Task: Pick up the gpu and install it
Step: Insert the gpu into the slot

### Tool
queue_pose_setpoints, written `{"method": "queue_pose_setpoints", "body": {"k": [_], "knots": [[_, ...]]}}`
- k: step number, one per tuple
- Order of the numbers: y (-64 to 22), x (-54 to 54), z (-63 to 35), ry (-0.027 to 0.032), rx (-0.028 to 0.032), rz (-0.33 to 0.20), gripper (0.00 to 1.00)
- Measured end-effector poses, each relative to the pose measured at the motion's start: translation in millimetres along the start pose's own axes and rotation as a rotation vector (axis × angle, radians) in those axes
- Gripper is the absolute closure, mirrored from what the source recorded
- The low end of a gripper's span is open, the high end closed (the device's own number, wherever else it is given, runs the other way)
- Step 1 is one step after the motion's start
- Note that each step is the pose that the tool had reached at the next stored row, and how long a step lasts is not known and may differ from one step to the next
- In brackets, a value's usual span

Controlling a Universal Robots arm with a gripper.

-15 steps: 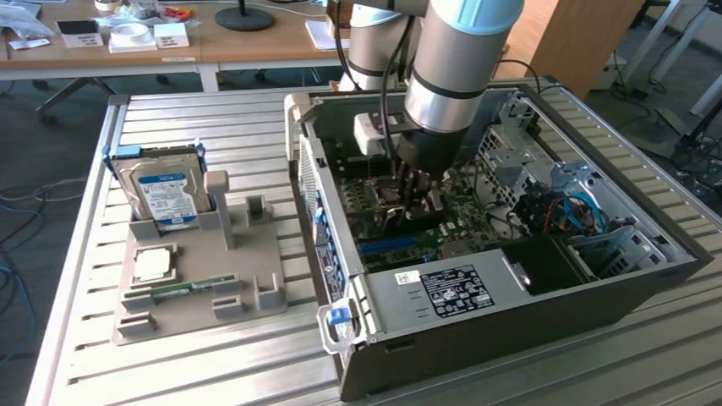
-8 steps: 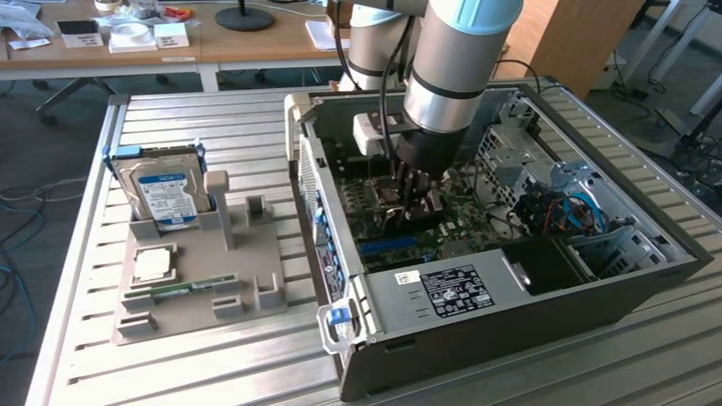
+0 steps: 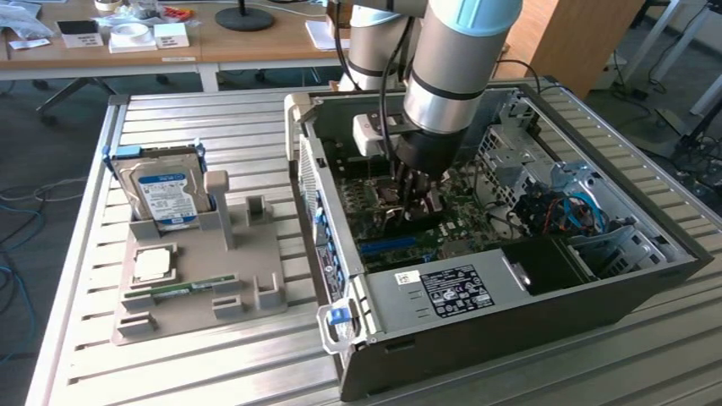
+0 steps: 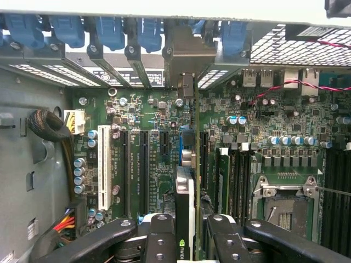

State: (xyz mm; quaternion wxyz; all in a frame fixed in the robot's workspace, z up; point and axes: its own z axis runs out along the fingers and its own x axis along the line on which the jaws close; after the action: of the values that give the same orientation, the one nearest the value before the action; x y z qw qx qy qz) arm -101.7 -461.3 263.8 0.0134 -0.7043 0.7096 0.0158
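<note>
My gripper (image 3: 412, 196) is down inside the open computer case (image 3: 451, 296), above the green motherboard (image 4: 148, 109). It is shut on the gpu (image 4: 185, 189), which stands on edge between the two black fingers (image 4: 159, 235). The card shows edge-on, with its black cooler and a logo on one side and the thin board on the other. It runs along a blue expansion slot (image 3: 390, 245) toward the metal bracket (image 4: 189, 55) at the case's rear openings. Whether its edge sits in the slot is hidden. In the exterior view the gpu (image 3: 408, 218) shows as a dark piece under the fingers.
Black slots (image 4: 143, 170) and a white slot (image 4: 103, 164) lie beside the card, and the CPU socket (image 4: 285, 203) on the other side. Cables (image 3: 570, 211) crowd the case's far end. A grey fixture (image 3: 265, 271) outside holds a hard drive (image 3: 167, 190), a processor (image 3: 155, 264) and a RAM stick (image 3: 181, 289).
</note>
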Motion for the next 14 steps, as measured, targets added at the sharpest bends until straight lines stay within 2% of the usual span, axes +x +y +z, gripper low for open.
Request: {"method": "queue_pose_setpoints", "body": {"k": [14], "knots": [[0.3,0.2,3.3,0.0004,-0.0002,0.0,0.73]]}}
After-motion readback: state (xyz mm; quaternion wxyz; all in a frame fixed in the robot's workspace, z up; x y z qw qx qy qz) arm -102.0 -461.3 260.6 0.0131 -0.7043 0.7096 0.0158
